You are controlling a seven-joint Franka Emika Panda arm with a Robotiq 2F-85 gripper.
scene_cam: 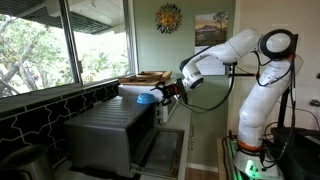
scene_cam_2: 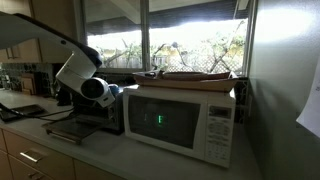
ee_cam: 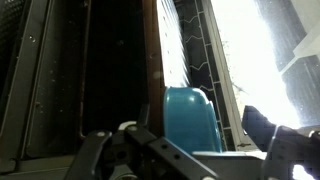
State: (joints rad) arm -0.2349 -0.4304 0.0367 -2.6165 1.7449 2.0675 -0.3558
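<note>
Blue plastic at the heart of the scene: a small rounded blue plastic cup (ee_cam: 190, 112), set on the flat roof of a boxy silver toaster oven (scene_cam_2: 185, 120). Sits at the right end of that roof in an exterior view, blue cup (scene_cam_2: 128, 88) close to the edge, on the side toward the white robot arm (scene_cam: 250, 60). Cannot tell from these views whether upright or tipped over.

Just beside it, the black claw (scene_cam: 172, 90), level with the cup and pointing at it from the arm's side. Spread apart in the wrist view, one dark finger (ee_cam: 100, 150) low at the left and its partner low at the right, with the blue cup in the gap and a little beyond the tips. Clamped on nothing. Neither pad brushes the cup's side.

Farther right on the roof of a white microwave, near the cup, a flat brown wooden tray (scene_cam_2: 195, 73). Under the oven, a pale tabletop (scene_cam_2: 100, 148). On the far side, behind oven and tray, a large glass window (scene_cam_2: 190, 30), bright with daylight and green trees outside.
</note>
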